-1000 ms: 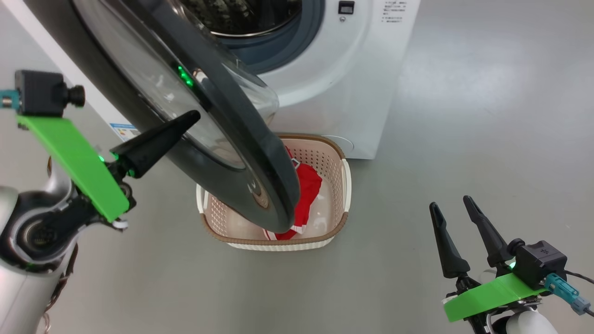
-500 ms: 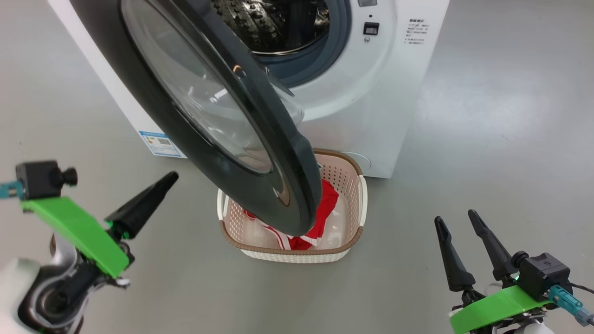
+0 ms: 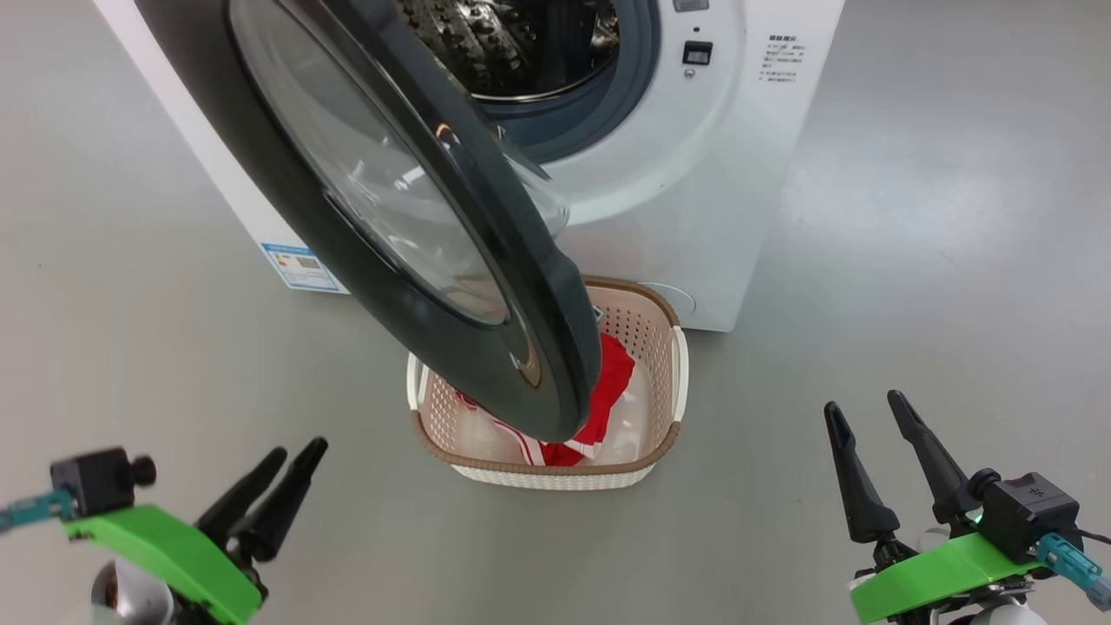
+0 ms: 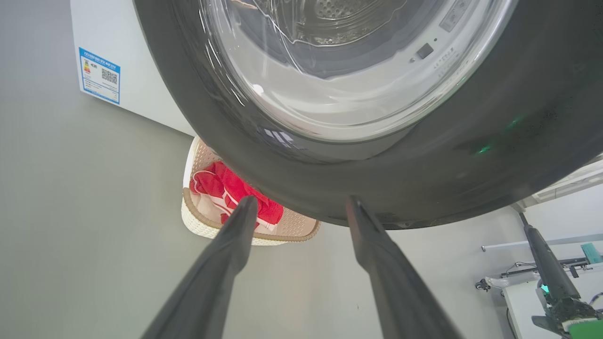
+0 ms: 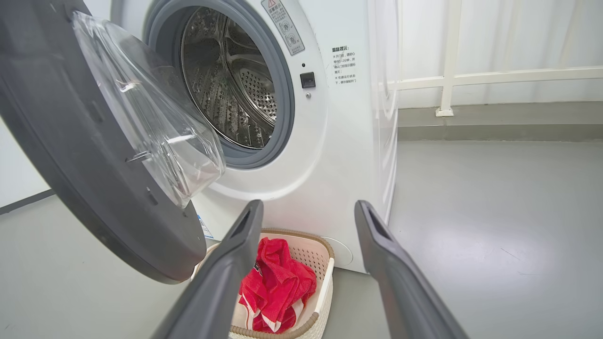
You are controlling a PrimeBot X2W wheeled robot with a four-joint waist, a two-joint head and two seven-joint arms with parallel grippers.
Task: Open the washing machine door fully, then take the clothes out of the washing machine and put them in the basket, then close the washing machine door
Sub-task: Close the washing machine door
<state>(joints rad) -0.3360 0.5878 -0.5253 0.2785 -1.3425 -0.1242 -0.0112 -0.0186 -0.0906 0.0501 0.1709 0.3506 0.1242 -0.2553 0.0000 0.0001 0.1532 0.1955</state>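
The washing machine (image 3: 694,174) stands ahead with its steel drum (image 5: 231,89) showing bare. The washing machine door (image 3: 538,286) is swung partly open and hangs over the basket (image 3: 555,473), which sits on the floor in front of the machine. The red clothes (image 3: 612,378) lie inside the basket (image 5: 325,282), partly hidden by the door rim. My left gripper (image 3: 298,449) is low at the lower left, open and empty, well clear of the door. In the left wrist view the left gripper (image 4: 300,200) points at the door's black rim (image 4: 424,165). My right gripper (image 3: 863,403) is open and empty at the lower right.
A blue label (image 3: 299,267) is on the machine's left side. Grey floor (image 3: 911,260) spreads to the right of the machine. A white railing (image 5: 447,80) runs behind it. A white bench with equipment (image 4: 565,278) stands off to one side.
My left gripper has drawn back and down from the door glass to the lower left and has opened. The head camera shifted early on. The right gripper has hardly moved.
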